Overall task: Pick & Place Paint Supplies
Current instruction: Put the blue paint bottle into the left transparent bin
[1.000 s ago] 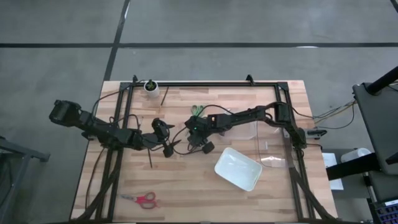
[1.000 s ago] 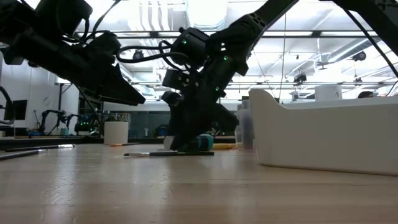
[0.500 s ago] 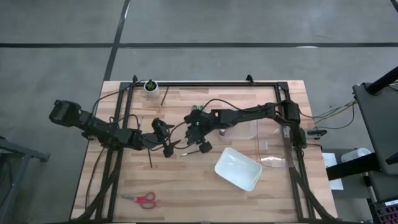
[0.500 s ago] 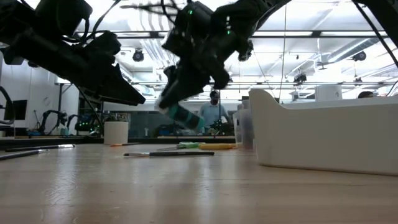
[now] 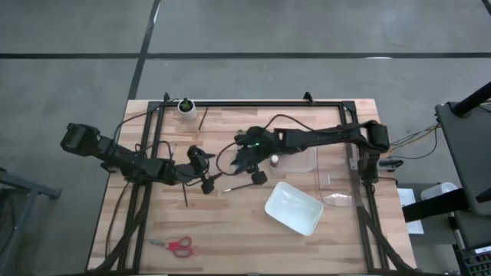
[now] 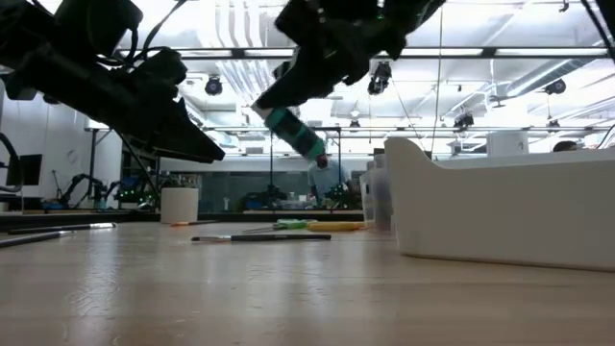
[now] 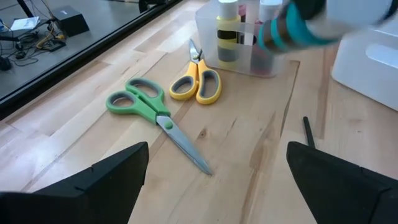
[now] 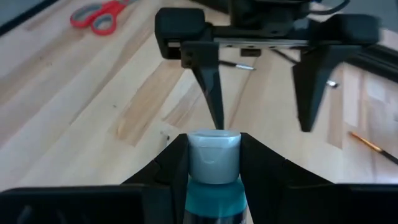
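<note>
Teal paint bottle (image 8: pixel 213 167) pinched in my right gripper (image 6: pixel 288 96), lifted clear of the wooden table (image 5: pixel 230 230).

Going down in size: the white tray (image 5: pixel 293 207) lies near my right arm. My left gripper (image 5: pixel 205 181) hangs over the table's middle, jaws spread wide and empty. A clear bin (image 7: pixel 244 53) holds a yellow-and-black bottle (image 7: pixel 227 34), with green scissors (image 7: pixel 152 115) and yellow scissors (image 7: pixel 198 81) just beside it. Red scissors (image 5: pixel 175 245) lie well apart, near the table's edge. A thin dark brush (image 6: pixel 259 237) rests flat.
</note>
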Action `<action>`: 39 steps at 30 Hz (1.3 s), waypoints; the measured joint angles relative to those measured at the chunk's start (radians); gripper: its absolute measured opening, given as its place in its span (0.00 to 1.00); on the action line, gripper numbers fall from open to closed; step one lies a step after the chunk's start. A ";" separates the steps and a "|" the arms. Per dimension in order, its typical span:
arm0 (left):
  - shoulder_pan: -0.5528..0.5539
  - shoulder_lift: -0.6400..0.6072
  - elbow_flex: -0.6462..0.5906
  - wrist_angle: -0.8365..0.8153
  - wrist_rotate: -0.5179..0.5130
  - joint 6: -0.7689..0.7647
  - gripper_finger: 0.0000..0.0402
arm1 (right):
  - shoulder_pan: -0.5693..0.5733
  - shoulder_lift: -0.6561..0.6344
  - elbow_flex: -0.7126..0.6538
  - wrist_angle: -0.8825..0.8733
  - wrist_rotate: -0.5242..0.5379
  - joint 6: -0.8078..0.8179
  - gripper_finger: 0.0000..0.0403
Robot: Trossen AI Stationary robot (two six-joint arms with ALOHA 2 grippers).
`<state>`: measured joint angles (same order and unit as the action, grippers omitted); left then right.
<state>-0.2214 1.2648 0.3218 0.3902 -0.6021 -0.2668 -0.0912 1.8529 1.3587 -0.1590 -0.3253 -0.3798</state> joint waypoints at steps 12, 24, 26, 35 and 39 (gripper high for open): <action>0.002 0.000 0.001 0.003 -0.011 -0.046 0.97 | -0.020 -0.388 -0.554 0.696 0.203 0.191 0.26; 0.002 0.000 0.001 -0.003 -0.068 -0.153 0.97 | -0.022 -0.572 -0.956 1.090 0.437 0.317 0.26; 0.003 0.000 0.001 -0.003 -0.068 -0.153 0.97 | -0.021 -0.585 -1.003 1.144 0.449 0.344 0.26; 0.003 0.000 0.000 -0.003 -0.068 -0.152 0.97 | -0.018 -0.592 -1.193 1.399 0.466 0.365 0.26; 0.003 0.000 0.000 -0.003 -0.068 -0.150 0.97 | -0.018 -0.588 -1.245 1.451 0.466 0.349 0.26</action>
<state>-0.2188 1.2648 0.3222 0.3874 -0.6697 -0.4167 -0.1089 1.2648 0.1137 1.2921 0.1408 -0.0308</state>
